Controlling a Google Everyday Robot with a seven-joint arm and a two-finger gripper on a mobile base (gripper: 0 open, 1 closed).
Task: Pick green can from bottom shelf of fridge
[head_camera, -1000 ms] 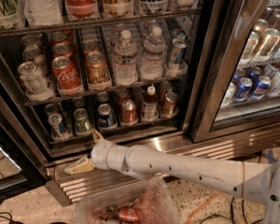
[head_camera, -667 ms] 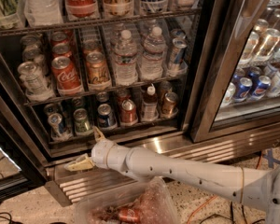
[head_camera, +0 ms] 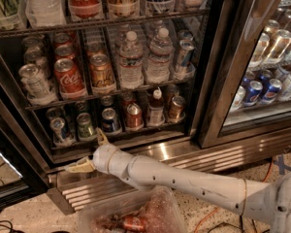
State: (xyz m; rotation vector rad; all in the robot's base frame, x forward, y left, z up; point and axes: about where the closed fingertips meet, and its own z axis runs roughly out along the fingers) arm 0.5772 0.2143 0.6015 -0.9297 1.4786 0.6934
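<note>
The end effector point(head_camera: 83, 150) hangs low at the left, just before the sill of the fridge point(head_camera: 233, 155). Its two pale fingers are spread wide with nothing between them, probably readied to straddle a can. Just above it the green can point(head_camera: 85, 125) stands upright on the bottom shelf point(head_camera: 140, 136), front row, tight between a silver-blue can point(head_camera: 60, 130) and a dark blue can point(head_camera: 110, 119). On the rack above, a red can point(head_camera: 69, 77) reads Coca-Cola. The green can's pale markings cannot be read.
</note>
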